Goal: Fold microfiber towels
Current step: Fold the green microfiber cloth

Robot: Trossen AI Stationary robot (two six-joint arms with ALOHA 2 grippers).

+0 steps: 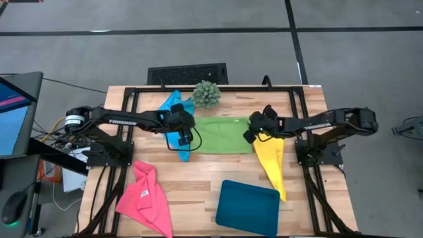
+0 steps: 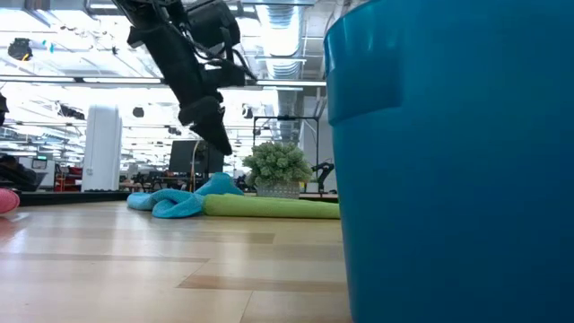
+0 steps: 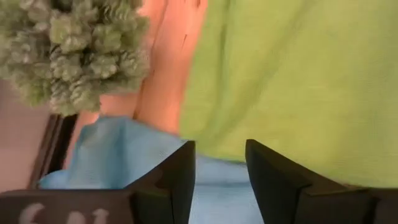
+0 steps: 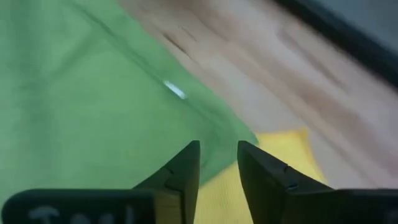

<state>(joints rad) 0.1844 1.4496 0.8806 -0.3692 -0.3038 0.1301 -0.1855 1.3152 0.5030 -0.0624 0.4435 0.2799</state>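
While both arms reach inward from the tabletop's side edges, the lime green towel lies flat between them, mid-table toward the far edge, looks folded into a rectangle. Left gripper sits over that towel's left end, fingers parted with a gap, nothing between them; sky blue towel shows under and past the fingertips in the left wrist view. Right gripper at the green towel's right end, fingers also apart and empty, hovering where the green edge meets the yellow towel.

Sky blue towel is bunched near the far edge, left of the spiky green ball plant, touching the green towel's left end. Yellow towel stretches from beneath the right gripper toward the near right corner. Hot pink towel crumpled at the near left corner. Dark teal tray by the near edge, centre-right, just beside the yellow towel's tip.
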